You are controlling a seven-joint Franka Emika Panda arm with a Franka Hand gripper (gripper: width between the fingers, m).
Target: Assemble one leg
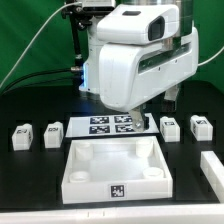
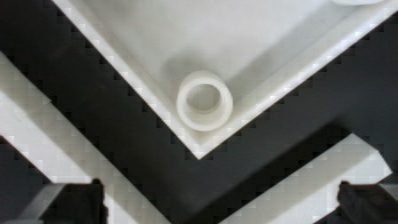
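Four small white legs with tags lie on the black table in the exterior view: two on the left (image 1: 20, 136) (image 1: 52, 131) and two on the right (image 1: 170, 127) (image 1: 200, 127). The large white square panel (image 1: 113, 168) lies in front, in the middle. My arm (image 1: 130, 60) hangs over the panel's far side, and its body hides part of the gripper in this view. In the wrist view my gripper (image 2: 217, 205) is open wide and empty. Its dark fingertips (image 2: 68, 200) stand on either side above a corner of the panel (image 2: 125, 45) with a round hole (image 2: 205, 103). No leg shows in the wrist view.
The marker board (image 1: 112, 124) lies just behind the panel, under the arm. A white bar-like part (image 1: 212, 170) lies at the exterior view's right edge. Cables hang behind the arm.
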